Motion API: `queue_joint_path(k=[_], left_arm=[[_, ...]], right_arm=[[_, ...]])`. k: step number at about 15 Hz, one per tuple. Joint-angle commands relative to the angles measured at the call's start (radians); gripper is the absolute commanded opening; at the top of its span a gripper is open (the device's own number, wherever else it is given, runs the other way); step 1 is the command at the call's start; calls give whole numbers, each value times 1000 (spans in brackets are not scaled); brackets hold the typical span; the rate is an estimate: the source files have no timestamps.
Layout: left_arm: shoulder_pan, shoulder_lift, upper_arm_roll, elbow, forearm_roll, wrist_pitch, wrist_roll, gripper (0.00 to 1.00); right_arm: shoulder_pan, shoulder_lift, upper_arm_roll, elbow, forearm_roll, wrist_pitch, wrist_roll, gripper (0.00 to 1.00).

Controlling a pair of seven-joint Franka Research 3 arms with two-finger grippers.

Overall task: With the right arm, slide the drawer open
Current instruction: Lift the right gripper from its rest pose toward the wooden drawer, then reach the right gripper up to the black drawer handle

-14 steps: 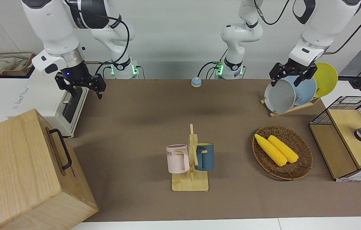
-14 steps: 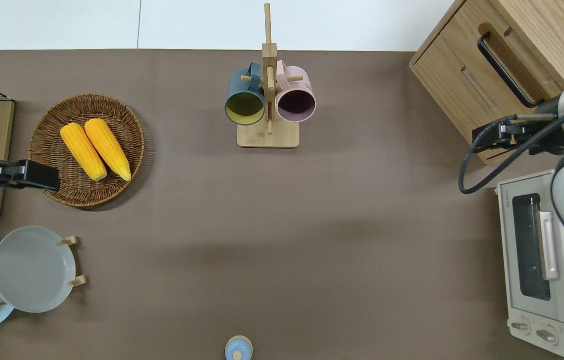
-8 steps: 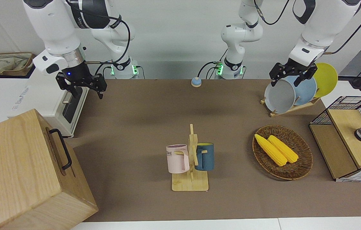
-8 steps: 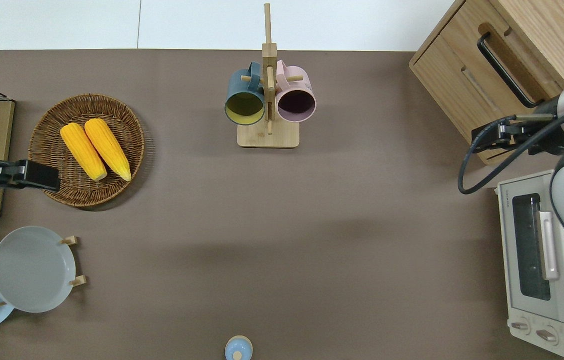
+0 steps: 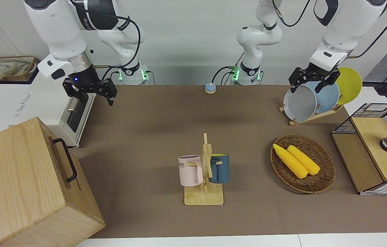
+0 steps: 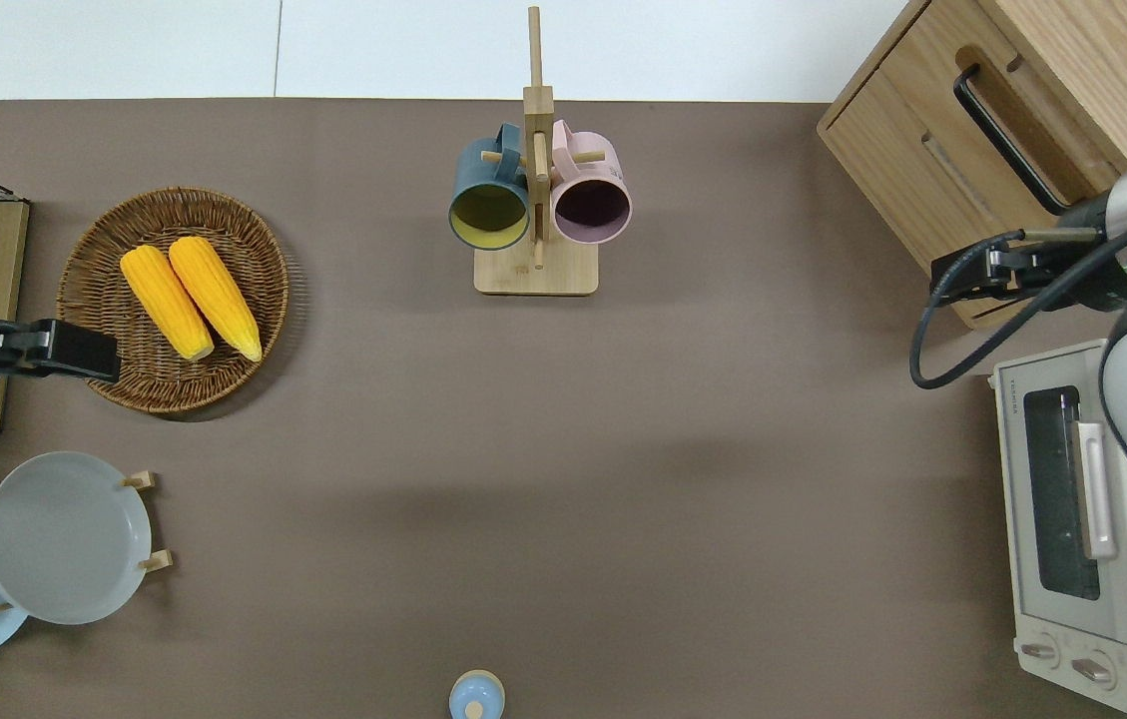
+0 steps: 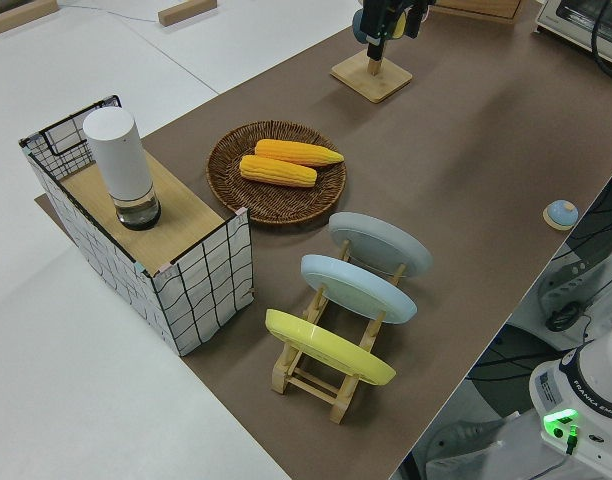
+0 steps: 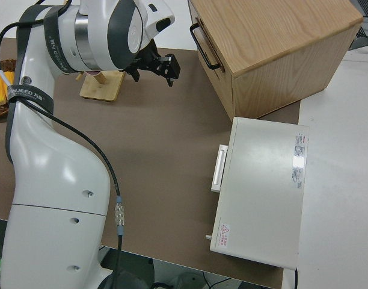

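From my station I see the right gripper up in the air, with its fingers spread apart and nothing between them. In the overhead view it hangs over the lower corner of the wooden cabinet, close to the gap between this cabinet and the toaster oven. The blue light on the wrist is lit.

The drawer sits in the front face of the cabinet, at the right arm's end of the table and farther from the robots than the toaster oven. It looks fully pushed in, flush with the front, though I cannot be fully sure from these angles. Its black loop handle stands free, and the gripper is apart from it and does not touch it.

The left arm is parked; its gripper appears spread as well and holds nothing.

In the middle of the table stands the mug rack with a pink mug and a blue mug. Toward the left arm's end is a wicker basket with two corn cobs.
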Motion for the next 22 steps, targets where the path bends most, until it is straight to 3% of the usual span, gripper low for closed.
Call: queue_joint_path(k=[1,7,11,18,22], left_arm=[[4,11,-6,24,17,-20,10,993],[4,11,-6,24,17,-20,10,993],[4,11,-6,26,17,-20,10,993],[4,11,-6,26,17,-20,10,993],[4,11,-6,26,17,-20,10,993]], right_arm=[[10,-1,-2,-5,-2,-20,-21,990],[118,1,-2,-16,-250,-31,-20,990],[142,4,0,-51,-414,-17,-26,990],[273,56,0,-59,-735,-8,-12,990],[300,67,0,-135,-922,64,5,990]])
